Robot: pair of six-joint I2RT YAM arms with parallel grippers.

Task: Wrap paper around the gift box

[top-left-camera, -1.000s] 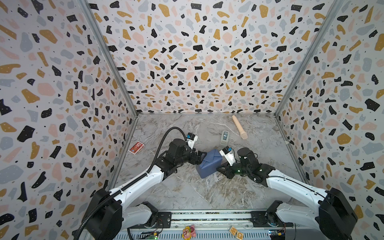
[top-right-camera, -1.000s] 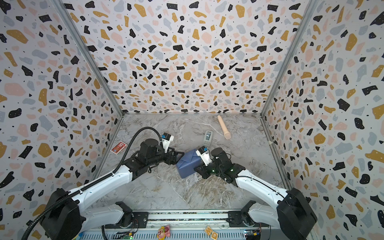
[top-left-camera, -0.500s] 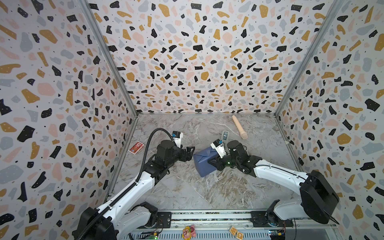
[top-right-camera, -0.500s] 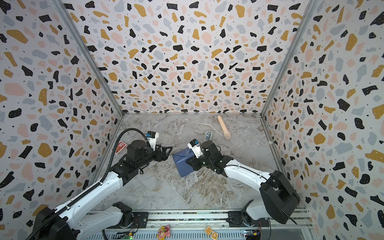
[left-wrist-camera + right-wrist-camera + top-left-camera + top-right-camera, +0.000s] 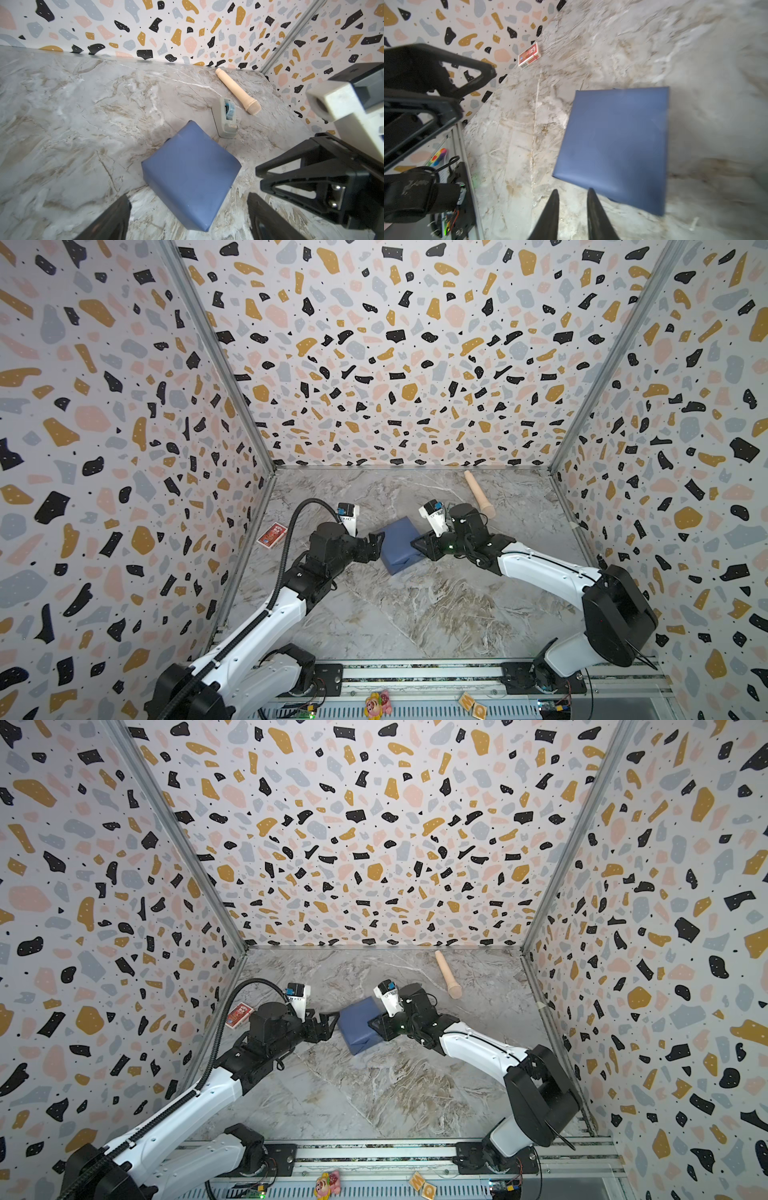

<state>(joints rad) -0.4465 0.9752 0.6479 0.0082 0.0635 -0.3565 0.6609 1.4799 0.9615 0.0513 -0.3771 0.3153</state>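
Flanking gift box [image 5: 399, 545] in paper [image 5: 191, 176] — left claw [image 5: 377, 546] spread wide, right claw [image 5: 573, 190] narrowly parted, empty; tiles [image 5: 473, 705] read M, Q.

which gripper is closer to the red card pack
Left. The left gripper sits between the red card pack and the gift box; the right gripper is on the box's other side, farther off.

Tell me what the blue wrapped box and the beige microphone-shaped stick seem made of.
Blue paper-wrapped square box: thin matte paper, judging by sharp folds and faint creases. Beige microphone-shaped stick: smooth matte wood or plastic, unclear which; its head looks finely textured.
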